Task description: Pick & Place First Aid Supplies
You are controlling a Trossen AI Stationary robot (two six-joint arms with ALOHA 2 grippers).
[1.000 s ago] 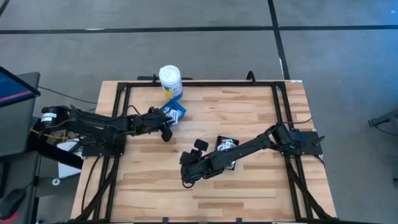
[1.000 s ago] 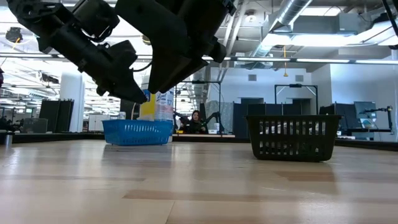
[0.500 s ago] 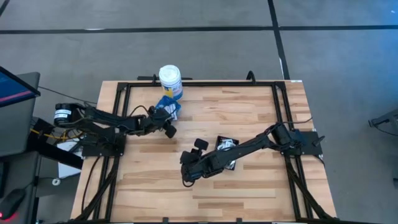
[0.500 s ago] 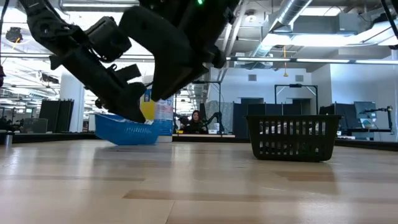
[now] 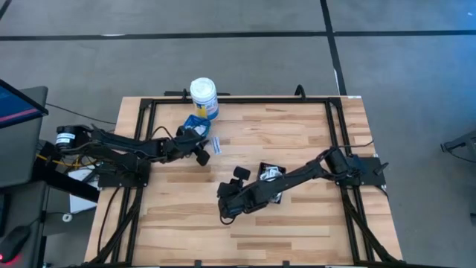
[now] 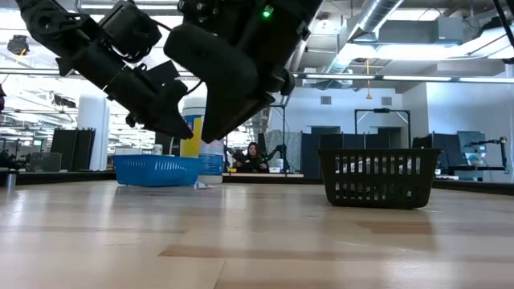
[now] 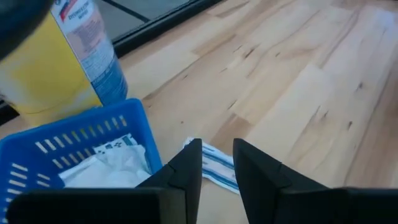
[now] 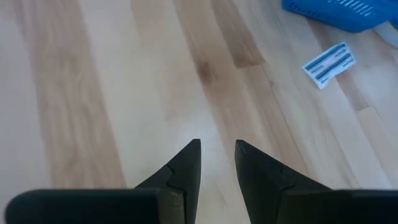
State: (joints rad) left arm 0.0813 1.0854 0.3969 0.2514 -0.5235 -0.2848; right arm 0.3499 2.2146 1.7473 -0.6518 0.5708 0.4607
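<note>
A blue tray [image 5: 195, 125] holding white packets [image 7: 106, 163] stands flat on the table, just in front of the white bottle [image 5: 204, 97]. One white packet with blue stripes [image 5: 215, 145] lies on the wood beside the tray. My left gripper [image 7: 217, 144] hovers open, low over this packet and next to the tray's corner. A black tray [image 5: 272, 177] with more packets sits mid-table. My right gripper [image 8: 217, 144] is open over bare wood near the table's middle [image 5: 225, 212], with nothing between its fingers. My left gripper stands right at the blue tray's corner [image 7: 149, 163]; its own finger [image 7: 186, 171] covers that spot, so I cannot tell whether it touches the tray. The striped packet [image 7: 217, 169] lies on the table beyond the fingertips, apart from them.
A black metal frame [image 5: 238, 99] runs along the table's far and side edges. In the low view the black tray [image 6: 377, 178] stands to the right. Bare wood lies along the near half of the table [image 5: 245, 238].
The blue tray was tipped up on one side, then settled flat again, and has slid toward the bottle at the far left. A striped packet now lies on the table beside it. My left gripper dipped toward the tray and rose again.
</note>
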